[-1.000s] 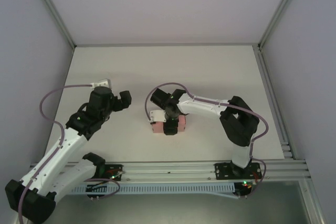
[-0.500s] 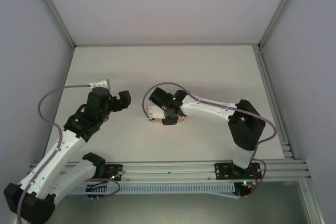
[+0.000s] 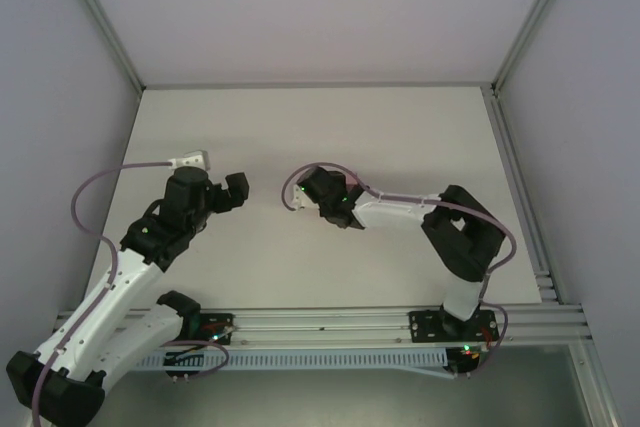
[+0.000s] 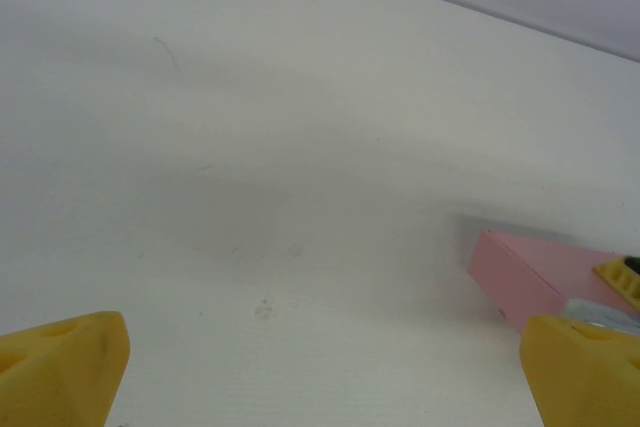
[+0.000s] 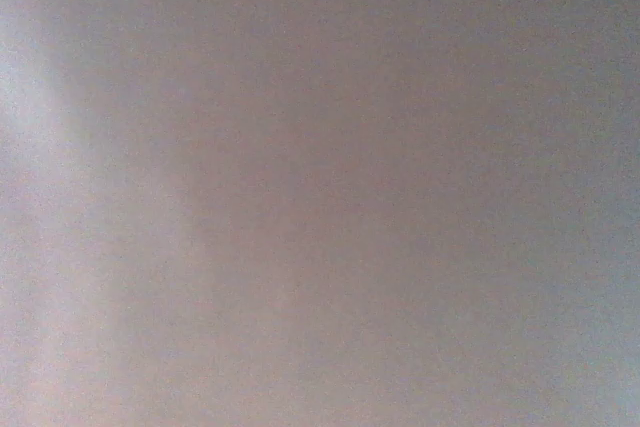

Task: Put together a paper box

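Observation:
The paper box is a pale pink folded box, seen in the left wrist view low at the right, lying on or just above the white table. A yellow fingertip of the right gripper rests against its far end. From above, my right gripper points down at mid-table and covers the box. The right wrist view is a blurred pinkish-grey surface very close to the lens. My left gripper hovers to the left of the box, jaws wide apart with nothing between them; its yellow fingers frame bare table.
The white table is walled by grey panels at the back and sides. An aluminium rail carrying both arm bases runs along the near edge. Purple cables loop off the arms.
My right gripper has swung up and away from the near edge, and the pink box travelled with it, now covered by the wrist from above. The left arm has barely moved.

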You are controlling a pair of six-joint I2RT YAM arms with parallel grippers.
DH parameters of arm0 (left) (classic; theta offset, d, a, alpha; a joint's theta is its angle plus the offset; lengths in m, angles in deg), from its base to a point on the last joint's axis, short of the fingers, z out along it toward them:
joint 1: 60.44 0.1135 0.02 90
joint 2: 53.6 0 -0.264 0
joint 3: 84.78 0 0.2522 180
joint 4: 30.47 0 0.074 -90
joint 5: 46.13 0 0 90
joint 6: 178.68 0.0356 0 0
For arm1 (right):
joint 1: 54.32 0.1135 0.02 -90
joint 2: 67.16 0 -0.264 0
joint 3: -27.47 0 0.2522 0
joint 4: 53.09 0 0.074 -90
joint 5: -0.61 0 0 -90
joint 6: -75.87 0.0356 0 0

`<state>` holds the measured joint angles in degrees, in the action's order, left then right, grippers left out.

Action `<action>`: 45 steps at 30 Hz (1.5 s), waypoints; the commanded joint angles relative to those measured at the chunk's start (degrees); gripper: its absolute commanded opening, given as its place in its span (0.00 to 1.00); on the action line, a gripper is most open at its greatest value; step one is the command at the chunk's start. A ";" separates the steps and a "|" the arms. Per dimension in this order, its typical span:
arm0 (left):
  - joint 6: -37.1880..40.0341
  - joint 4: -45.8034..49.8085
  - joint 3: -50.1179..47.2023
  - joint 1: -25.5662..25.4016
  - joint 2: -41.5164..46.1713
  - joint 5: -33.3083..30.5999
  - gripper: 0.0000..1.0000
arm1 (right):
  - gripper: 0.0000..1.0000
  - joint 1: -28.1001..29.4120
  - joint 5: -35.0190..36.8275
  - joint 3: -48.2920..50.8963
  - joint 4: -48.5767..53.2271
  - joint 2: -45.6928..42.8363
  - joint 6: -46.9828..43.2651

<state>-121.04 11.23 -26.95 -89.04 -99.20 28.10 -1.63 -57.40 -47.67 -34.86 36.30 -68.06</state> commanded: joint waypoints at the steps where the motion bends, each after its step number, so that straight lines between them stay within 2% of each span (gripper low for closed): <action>1: 0.72 0.53 -0.39 0.47 0.67 0.21 1.00 | 0.45 -1.16 0.60 1.28 -10.00 1.97 -2.93; 7: 0.81 0.62 -0.34 0.47 0.65 0.13 1.00 | 0.50 -1.68 -2.86 4.40 -12.59 3.22 -3.32; 11: 0.89 0.54 -0.39 0.47 0.66 0.15 1.00 | 0.59 -1.75 -5.84 5.77 -10.26 1.16 -1.98; 20: 0.89 0.52 -0.22 0.48 0.49 0.08 1.00 | 0.99 -1.80 -13.99 4.92 2.46 -5.37 3.83; 25: 0.91 0.53 0.05 0.44 0.08 0.17 1.00 | 1.00 -1.72 -20.02 2.10 12.68 -8.71 8.00; 28: 0.86 0.32 0.11 0.47 -0.18 0.15 1.00 | 1.00 -2.04 -21.90 1.41 15.15 -11.33 10.74; 33: 0.98 -0.73 0.05 0.46 -0.55 -0.54 1.00 | 1.00 -2.69 -23.78 3.21 13.55 -21.00 16.37; 36: 1.33 -2.22 -0.22 0.54 -1.34 -2.68 1.00 | 1.00 -4.46 -18.71 5.25 8.23 -27.78 24.62; 41: 2.38 -6.94 -1.25 2.06 -4.95 -10.08 1.00 | 1.00 -13.81 -12.74 9.21 0.98 -38.91 41.73; 45: 6.76 -20.65 -7.64 6.11 -8.45 -14.64 1.00 | 1.00 -24.02 -6.68 19.05 -10.09 -46.95 49.97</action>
<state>-118.38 0.83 -30.58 -85.20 -105.85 19.69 -21.35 -70.45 -34.10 -37.20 -7.99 -28.89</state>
